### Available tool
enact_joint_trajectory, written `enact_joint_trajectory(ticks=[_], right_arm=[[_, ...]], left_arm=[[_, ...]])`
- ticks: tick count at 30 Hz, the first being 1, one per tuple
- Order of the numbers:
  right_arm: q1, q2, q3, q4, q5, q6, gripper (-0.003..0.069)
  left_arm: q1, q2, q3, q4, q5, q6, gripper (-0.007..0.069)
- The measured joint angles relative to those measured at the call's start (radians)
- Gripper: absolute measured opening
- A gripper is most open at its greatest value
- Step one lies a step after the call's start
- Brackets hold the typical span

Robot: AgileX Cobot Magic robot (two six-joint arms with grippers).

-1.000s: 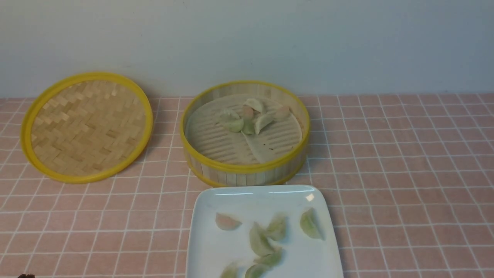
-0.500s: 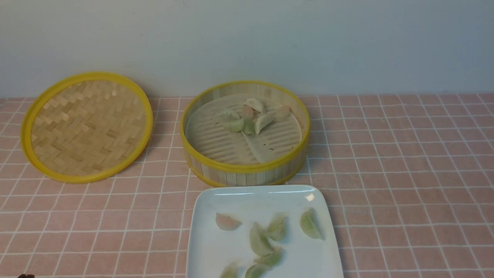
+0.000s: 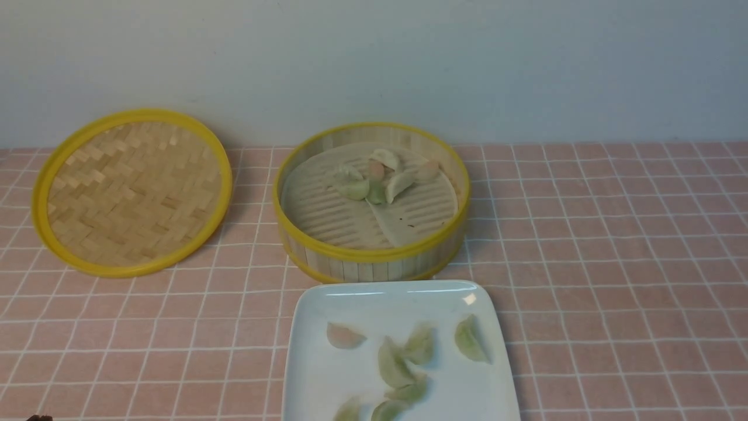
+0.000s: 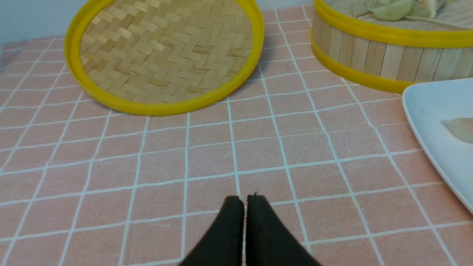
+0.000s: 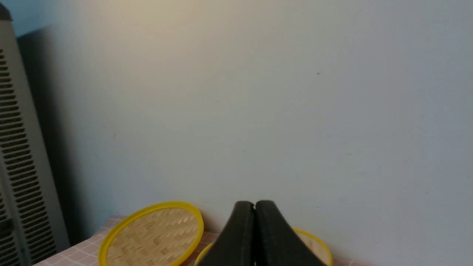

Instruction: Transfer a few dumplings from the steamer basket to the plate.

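The steamer basket (image 3: 327, 248) stands at mid-table with several dumplings (image 3: 377, 178) clustered toward its back. The white plate (image 3: 380, 295) lies just in front of it with several dumplings (image 3: 400, 362) on it, mostly green and one pinkish. My left gripper (image 4: 244, 199) is shut and empty, low over the pink tiles left of the plate (image 4: 425, 118) and steamer basket (image 4: 369, 51); only a dark tip shows at the front view's bottom left. My right gripper (image 5: 255, 204) is shut and empty, raised and facing the wall; it is out of the front view.
The flat woven lid (image 3: 131, 190) leans tilted against the wall left of the steamer; it also shows in the left wrist view (image 4: 166, 51). The pink tiled cloth (image 3: 613, 263) stretches right. A grey slatted panel (image 5: 18, 166) stands at far left in the right wrist view.
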Motion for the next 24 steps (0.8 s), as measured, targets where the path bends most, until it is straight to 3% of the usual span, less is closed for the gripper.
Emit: enact_joint_trajectory(ticks=[4,10,18,24], right_arm=[[0.000,0.000,0.000,0.119,-0.015,-0.155,-0.0015],[-0.047,-0.001,0.016,0.134,-0.013,-0.191,-0.0015],[-0.437,-0.001,0.266,0.084,-0.002,-0.195,-0.0015],[-0.547,-0.001,0.455,0.089,0.015,-0.195,-0.0015]], left_arm=[[0.000,0.000,0.000,0.000,0.000,0.000,-0.0006],[0.000,0.000,0.000,-0.001,0.001,0.000,-0.0006],[0.000,0.000,0.000,-0.002,0.002,0.000,-0.0006],[0.000,0.000,0.000,-0.002,0.002,0.000,-0.0006]])
